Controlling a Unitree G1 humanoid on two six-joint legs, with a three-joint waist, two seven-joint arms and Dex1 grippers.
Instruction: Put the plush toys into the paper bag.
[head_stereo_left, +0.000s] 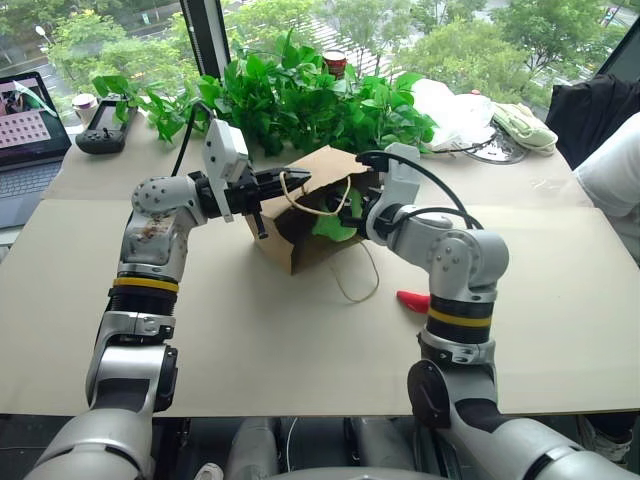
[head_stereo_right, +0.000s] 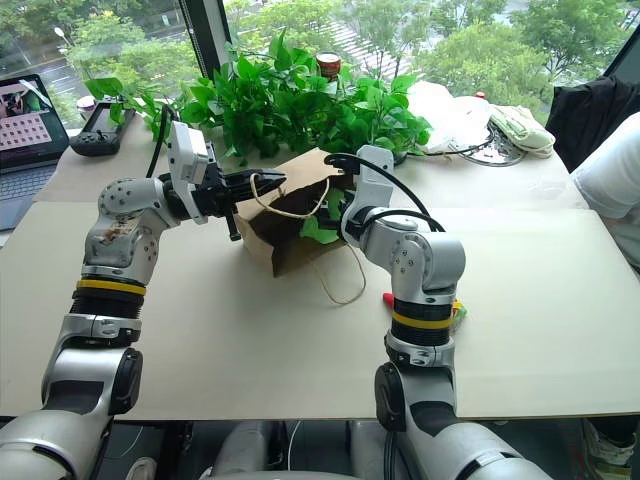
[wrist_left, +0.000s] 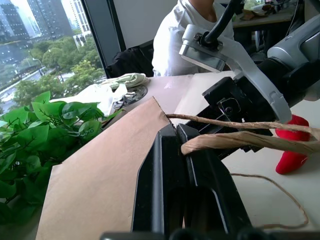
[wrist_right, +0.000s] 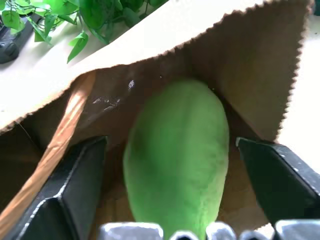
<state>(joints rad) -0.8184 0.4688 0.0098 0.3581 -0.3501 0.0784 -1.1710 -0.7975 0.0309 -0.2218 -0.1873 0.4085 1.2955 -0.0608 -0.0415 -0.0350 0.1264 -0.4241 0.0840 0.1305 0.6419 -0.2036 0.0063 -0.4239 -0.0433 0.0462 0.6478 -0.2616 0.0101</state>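
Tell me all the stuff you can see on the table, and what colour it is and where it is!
paper bag: 1, brown, lying on its side mid-table, mouth toward the robot
bag handles: 2, tan cord, one pinched by the left gripper, one trailing on the table
green plush toy: 1, bright green, inside the bag's mouth
red plush toy: 1, red, on the table beside the right arm
leafy plants: a clump, green, behind the bag
laptop: 1, dark, far left
controller: 1, black, beside the laptop
white plastic bag: 1, white, far right
left gripper: black, shut on a handle
right gripper: black, open around the green toy at the bag's mouth
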